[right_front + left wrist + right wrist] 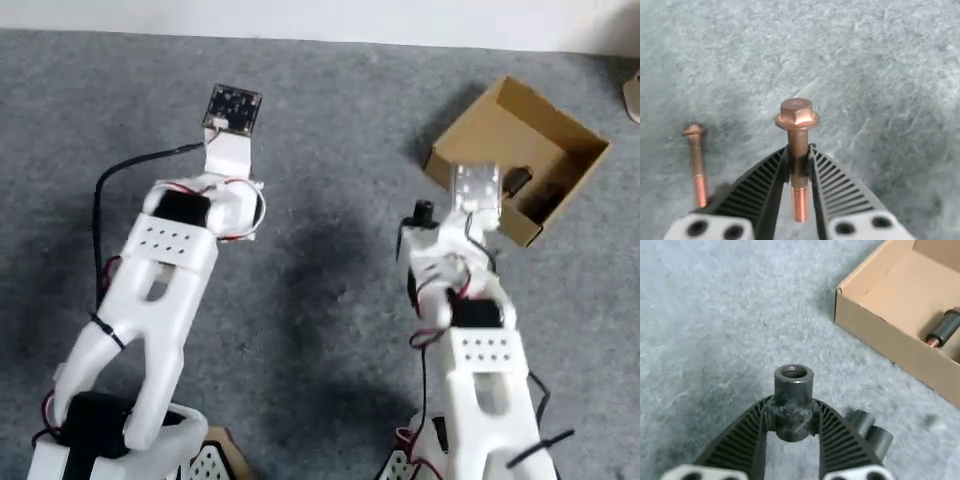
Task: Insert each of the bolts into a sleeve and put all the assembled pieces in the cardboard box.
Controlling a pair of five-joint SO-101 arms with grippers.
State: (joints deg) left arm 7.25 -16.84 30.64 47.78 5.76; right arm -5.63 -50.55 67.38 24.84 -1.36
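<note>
My left gripper (pixel 799 154) is shut on the shank of a copper bolt (pixel 797 116), which is held upright above the grey carpet. A second copper bolt (pixel 696 162) lies on the carpet beside it. My right gripper (pixel 792 409) is shut on a dark sleeve (pixel 793 381) with its open bore facing up; from above this sleeve (pixel 423 212) is just left of the cardboard box (pixel 560 130). Two more dark sleeves (pixel 871 432) lie on the carpet beside the right gripper. Inside the cardboard box (pixel 890 340) rests a sleeve with a copper bolt end (pixel 944 330).
The left arm (pixel 165 260) and the right arm (pixel 470 330) stand side by side on the grey carpet (pixel 320 300). The box sits at the far right, open side up. A tan object (pixel 632 95) pokes in at the right edge.
</note>
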